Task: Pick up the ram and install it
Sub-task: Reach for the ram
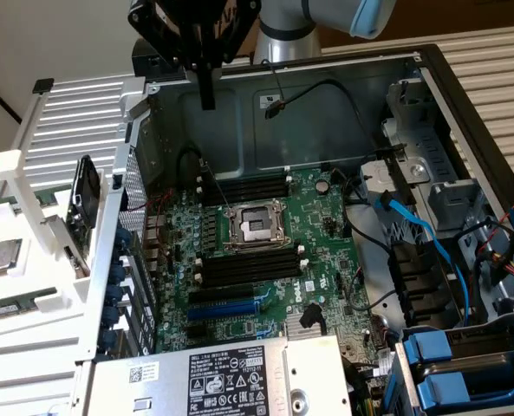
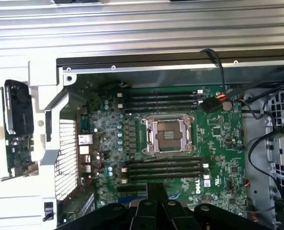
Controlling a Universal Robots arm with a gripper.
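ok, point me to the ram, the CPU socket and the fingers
ram [image 1: 9, 308]: exterior view, middle of the green stick.
CPU socket [image 2: 169, 135]: wrist view, centre of the socket.
fingers [image 1: 206, 87]: exterior view, lower part of the closed black fingers.

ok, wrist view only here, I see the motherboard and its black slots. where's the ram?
Observer: The ram lies in a white holder outside the computer case, at the exterior view's left.
Operator: Carrying anything?
Observer: No. The gripper hangs over the open case, shut, with nothing in it.
Operator: What else sits there with it?
Observer: A square silver processor chip, beside the ram in the same holder.
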